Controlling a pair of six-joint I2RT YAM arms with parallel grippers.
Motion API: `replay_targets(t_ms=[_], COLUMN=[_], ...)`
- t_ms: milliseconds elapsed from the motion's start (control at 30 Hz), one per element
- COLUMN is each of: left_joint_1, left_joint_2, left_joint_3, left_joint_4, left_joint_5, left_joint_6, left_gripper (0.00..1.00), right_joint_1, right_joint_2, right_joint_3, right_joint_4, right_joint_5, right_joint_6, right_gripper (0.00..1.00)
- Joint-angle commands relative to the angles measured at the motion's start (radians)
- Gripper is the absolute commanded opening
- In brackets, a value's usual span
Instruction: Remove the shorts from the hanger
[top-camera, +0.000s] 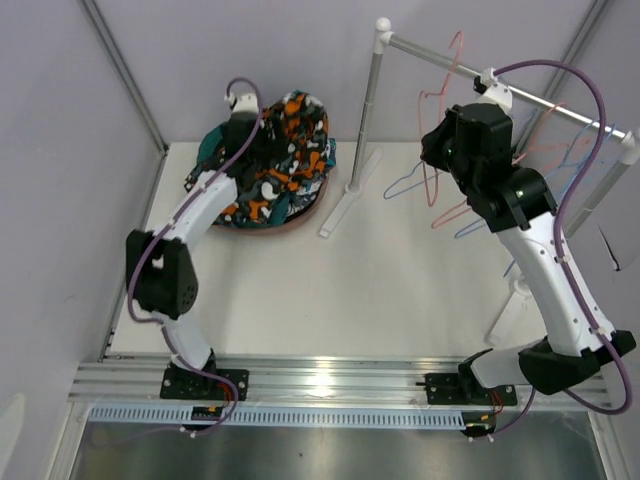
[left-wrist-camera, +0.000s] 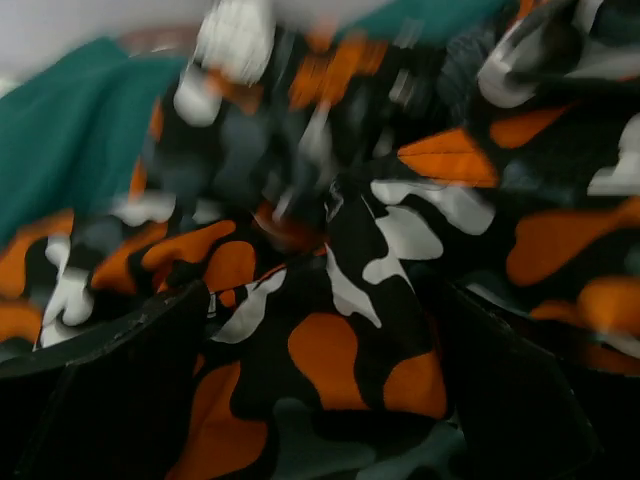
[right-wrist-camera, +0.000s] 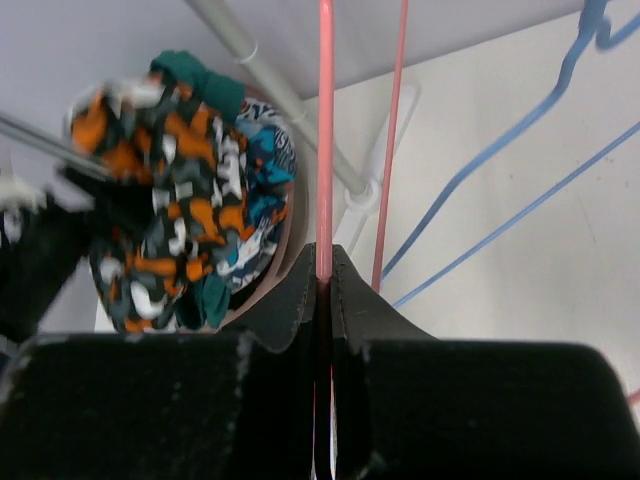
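Note:
The orange-black-white camouflage shorts (top-camera: 290, 150) lie on top of a pile in a brown basket (top-camera: 295, 222) at the back left. My left gripper (top-camera: 262, 148) is down on the pile. In the left wrist view its jaws (left-wrist-camera: 322, 298) stand wide open with the camouflage shorts (left-wrist-camera: 340, 350) between the fingers and teal green shorts (left-wrist-camera: 70, 150) beside them. My right gripper (top-camera: 437, 150) is shut on the wire of a bare pink hanger (top-camera: 441, 100), also seen in the right wrist view (right-wrist-camera: 325, 150) above the gripper (right-wrist-camera: 323, 268). The pile (right-wrist-camera: 170, 200) shows there too.
A white clothes rack with a horizontal rod (top-camera: 545, 102), a post (top-camera: 370, 90) and a flat foot (top-camera: 350, 190) stands at the back. Bare blue hangers (top-camera: 410, 185) and more pink ones hang from the rod near my right arm.

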Motion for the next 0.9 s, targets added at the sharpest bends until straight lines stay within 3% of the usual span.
replay_targets(t_ms=[0, 300, 567, 667, 733, 767, 867], left_joint_1=[0.003, -0.026, -0.045, -0.052, -0.058, -0.062, -0.065], left_joint_2=[-0.325, -0.707, -0.742, -0.787, -0.816, -0.825, -0.854], left_joint_3=[-0.236, -0.574, -0.501, -0.496, -0.488, -0.485, -0.464], left_joint_4=[0.177, 0.154, 0.048, 0.037, 0.019, 0.011, -0.027], left_joint_5=[-0.013, -0.014, -0.001, 0.002, 0.002, 0.002, 0.001], left_joint_6=[-0.044, -0.019, -0.03, -0.03, -0.028, -0.022, -0.013], left_gripper=[0.99, 0.99, 0.99, 0.99, 0.99, 0.99, 0.99], right_joint_1=[-0.04, -0.08, -0.069, -0.068, -0.068, -0.066, -0.065], right_joint_2=[0.038, 0.06, 0.015, -0.003, -0.013, -0.02, -0.037], right_joint_3=[0.072, -0.028, -0.074, -0.083, -0.083, -0.085, -0.083], right_joint_4=[0.108, 0.158, 0.137, 0.129, 0.125, 0.123, 0.114], right_joint_5=[-0.009, -0.052, -0.083, -0.089, -0.094, -0.095, -0.084], right_joint_6=[-0.02, 0.042, 0.066, 0.066, 0.066, 0.066, 0.065], right_gripper=[0.0, 0.0, 0.0, 0.09, 0.3, 0.55, 0.88])
